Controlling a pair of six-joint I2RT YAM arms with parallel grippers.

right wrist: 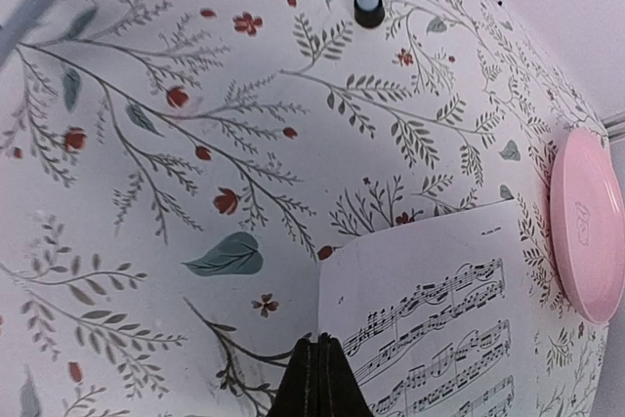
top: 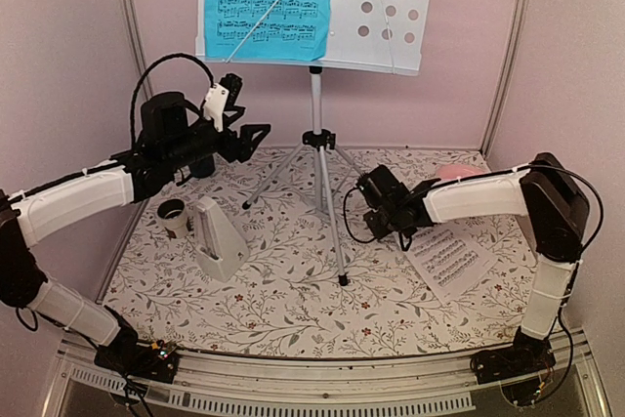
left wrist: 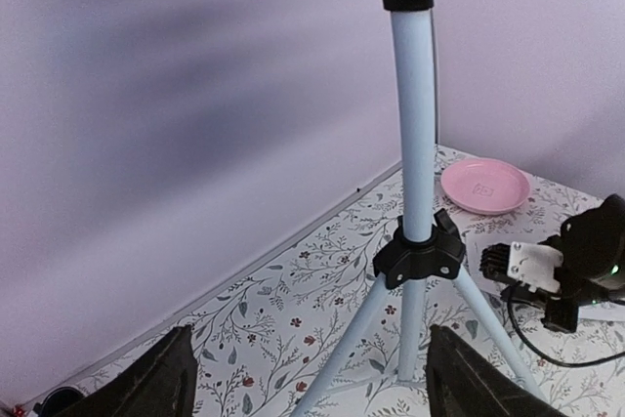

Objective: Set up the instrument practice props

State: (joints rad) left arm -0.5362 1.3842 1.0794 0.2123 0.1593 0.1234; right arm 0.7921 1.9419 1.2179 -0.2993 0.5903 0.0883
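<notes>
only right wrist view shows right fingers [right wrist: 303, 393] pressed together at white music sheet [right wrist: 439, 319] edge, left wrist view shows left fingers [left wrist: 156, 383] wide, music stand [left wrist: 415, 144] ahead between them

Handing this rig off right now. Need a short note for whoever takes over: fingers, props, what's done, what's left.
Left gripper: fingers open, empty, in the air facing the stand's pole.
Right gripper: fingers shut on the edge of the white sheet, which lies flat on the table.
Stand upright at the back, blue sheet on its left half. Metronome upright, front left.
Done: blue sheet is up.
Left: lift the white sheet onto the stand's free right half.
</notes>
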